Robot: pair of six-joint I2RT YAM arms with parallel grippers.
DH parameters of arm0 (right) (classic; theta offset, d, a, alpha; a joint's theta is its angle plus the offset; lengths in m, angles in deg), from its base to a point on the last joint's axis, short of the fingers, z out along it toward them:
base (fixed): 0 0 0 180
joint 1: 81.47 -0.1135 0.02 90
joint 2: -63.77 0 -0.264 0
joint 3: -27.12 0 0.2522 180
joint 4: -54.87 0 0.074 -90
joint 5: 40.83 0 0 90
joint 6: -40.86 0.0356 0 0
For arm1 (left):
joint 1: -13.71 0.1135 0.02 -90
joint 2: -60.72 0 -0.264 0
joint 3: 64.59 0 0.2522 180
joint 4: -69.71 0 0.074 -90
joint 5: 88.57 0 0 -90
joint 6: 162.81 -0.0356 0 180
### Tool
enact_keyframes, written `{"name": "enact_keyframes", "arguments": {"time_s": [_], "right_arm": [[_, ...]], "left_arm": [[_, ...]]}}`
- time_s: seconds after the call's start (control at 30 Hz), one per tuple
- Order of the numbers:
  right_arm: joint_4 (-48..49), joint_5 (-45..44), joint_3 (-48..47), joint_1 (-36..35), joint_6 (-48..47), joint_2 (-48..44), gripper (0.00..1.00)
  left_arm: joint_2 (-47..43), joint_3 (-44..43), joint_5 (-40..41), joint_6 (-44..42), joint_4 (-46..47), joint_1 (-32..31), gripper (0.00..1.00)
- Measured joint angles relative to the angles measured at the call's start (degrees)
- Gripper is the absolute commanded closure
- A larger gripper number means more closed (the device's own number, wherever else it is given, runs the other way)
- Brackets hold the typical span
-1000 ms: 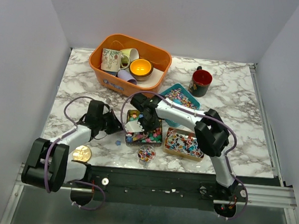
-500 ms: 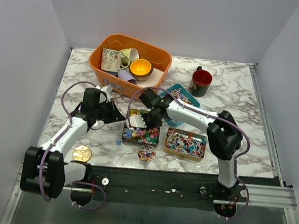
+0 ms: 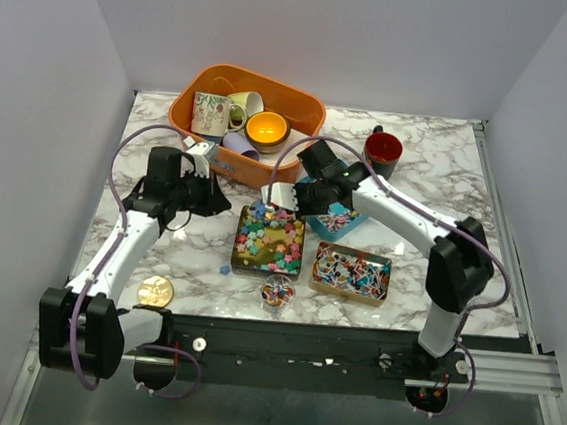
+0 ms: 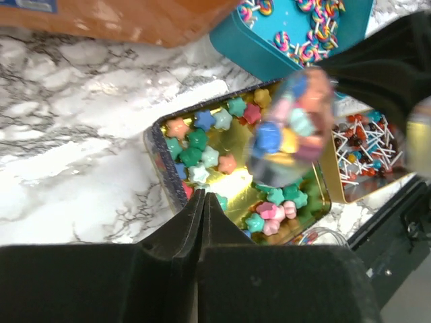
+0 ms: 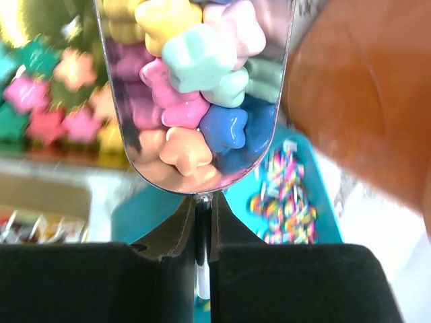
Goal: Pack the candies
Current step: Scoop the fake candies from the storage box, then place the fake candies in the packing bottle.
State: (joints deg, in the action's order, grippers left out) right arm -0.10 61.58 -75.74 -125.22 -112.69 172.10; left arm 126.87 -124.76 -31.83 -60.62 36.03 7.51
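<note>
Drawing Back on Both Sides

Swings left gripper (image 4: 201,198) toward the orange basket (image 3: 247,169), fingers (image 4: 178,239) pressed nearly together. Leaves star candies (image 4: 199,141) in the gold tin (image 4: 157,145). Lifts right gripper (image 5: 202,205) toward the teal tray (image 4: 262,50), pinching a scoop (image 5: 113,94) heaped with stars (image 5: 202,60).

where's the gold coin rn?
Top view: the gold coin lies flat on the marble table near its front-left edge, well left of the tin of star candies.
</note>
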Motion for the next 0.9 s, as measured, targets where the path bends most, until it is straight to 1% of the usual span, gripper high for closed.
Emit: {"name": "enact_keyframes", "arguments": {"time_s": [0.03,0.1,0.13,0.17,0.23,0.27,0.4,0.47,0.63,0.8,0.9], "right_arm": [[0.13,-0.09,1.38,0.42,-0.15,-1.79,0.99],[-0.39,-0.13,3.76,0.57,-0.55,-5.66,0.99],[-0.31,-0.15,4.94,0.42,-0.87,-7.56,0.99],[-0.42,-0.26,6.36,0.17,-1.33,-9.75,0.99],[-1.18,-1.05,9.33,-0.42,-2.78,-14.14,0.99],[-1.62,-1.55,10.38,-0.61,-3.19,-15.65,0.99],[-4.39,-5.84,13.94,-2.62,-5.55,-20.65,0.99],[-6.01,-7.89,15.1,-3.96,-6.21,-21.97,0.99],[-10.8,-14.88,19.34,-10.38,-7.08,-25.46,0.99],[-15.28,-20.72,20.76,-15.56,-6.34,-25.44,0.99],[-17.55,-23.47,20.37,-17.05,-5.03,-24.26,0.99]], "left_arm": [[-0.2,-0.31,-0.02,-0.81,0.0,0.57,0.89],[-0.72,-0.37,-0.02,-1.55,0.0,1.09,0.84],[-1.07,-0.35,0.02,-1.75,0.0,1.33,0.79],[-1.51,-0.28,0.04,-1.88,0.07,1.49,0.71],[-2.51,0.07,0.17,-1.84,0.09,1.68,0.66],[-3.08,0.35,0.28,-1.66,0.13,1.77,0.6],[-6.75,2.75,0.66,-1.18,0.26,2.23,0.48],[-8.7,4.2,0.76,-1.05,0.44,2.54,0.45],[-12.37,6.56,0.92,-0.2,0.55,3.76,0.44],[-15.41,8.63,1.49,0.35,0.76,4.81,0.44],[-16.81,9.4,1.68,0.94,0.9,5.18,0.44]]}}
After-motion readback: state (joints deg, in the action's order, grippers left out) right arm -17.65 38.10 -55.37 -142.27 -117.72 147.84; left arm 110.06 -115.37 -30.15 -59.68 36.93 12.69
